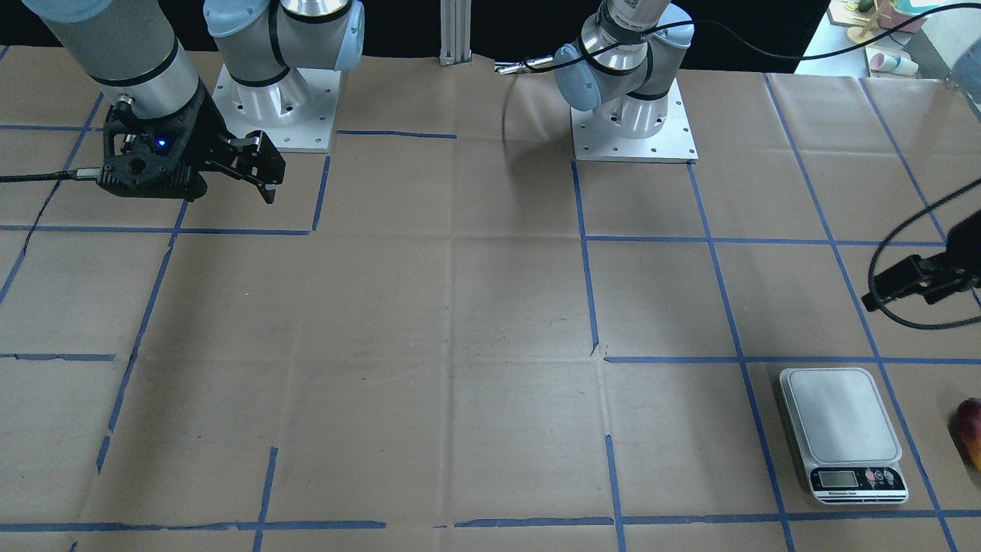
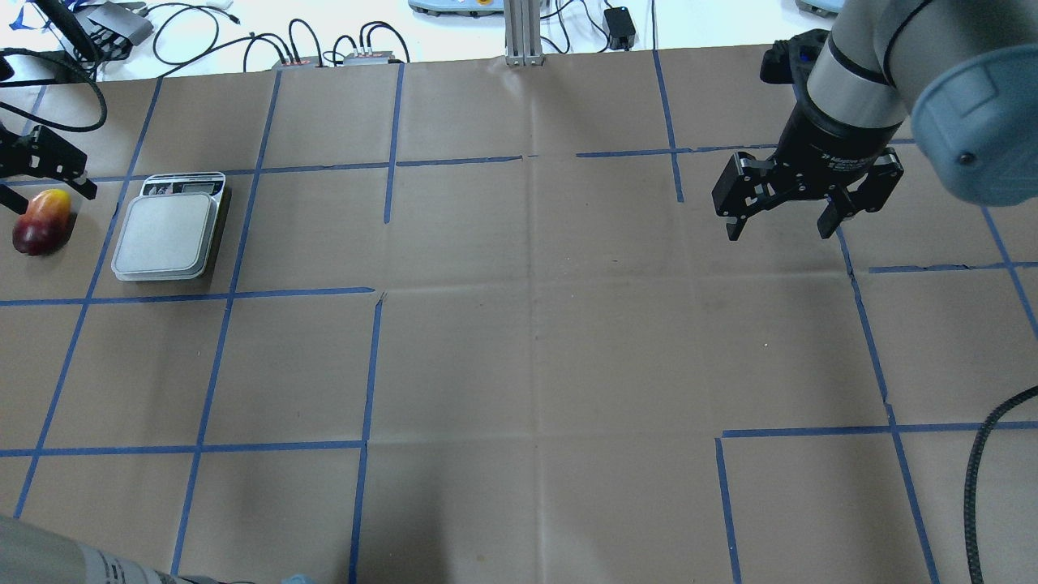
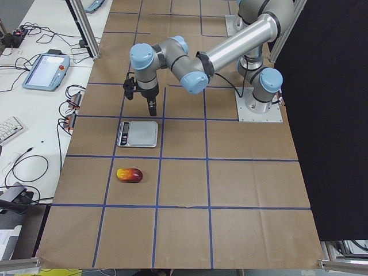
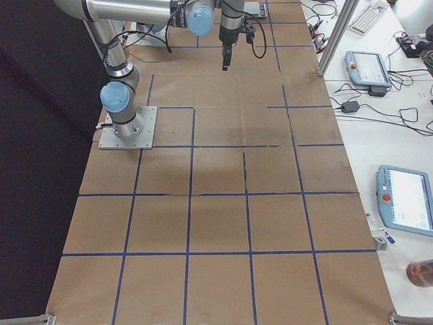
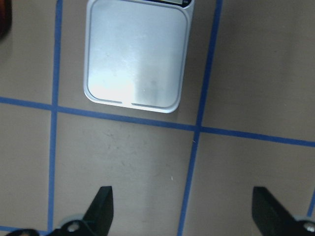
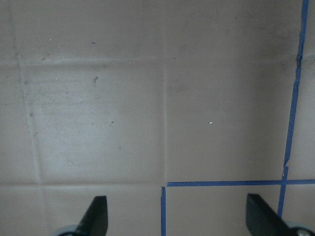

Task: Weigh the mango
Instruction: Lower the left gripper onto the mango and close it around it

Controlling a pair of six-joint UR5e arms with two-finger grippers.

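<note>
The mango [image 2: 39, 223], dark red fading to orange-yellow, lies on the brown paper at the table's far left, beside the scale [image 2: 169, 235]. It also shows in the front view [image 1: 970, 431] and the left side view [image 3: 129, 174]. The scale's platform [image 5: 137, 54] is bare. My left gripper [image 5: 182, 216] is open and empty. It hovers above the table near the scale and the mango and touches neither [image 2: 49, 166]. My right gripper [image 2: 777, 217] is open and empty, raised over bare paper on the right side [image 6: 177, 219].
Blue tape lines grid the brown paper. The two arm bases [image 1: 632, 123] stand at the robot's edge. A black cable [image 2: 985, 470] loops in at the right. Cables and tablets [image 3: 46, 72] lie on the white bench beyond the table.
</note>
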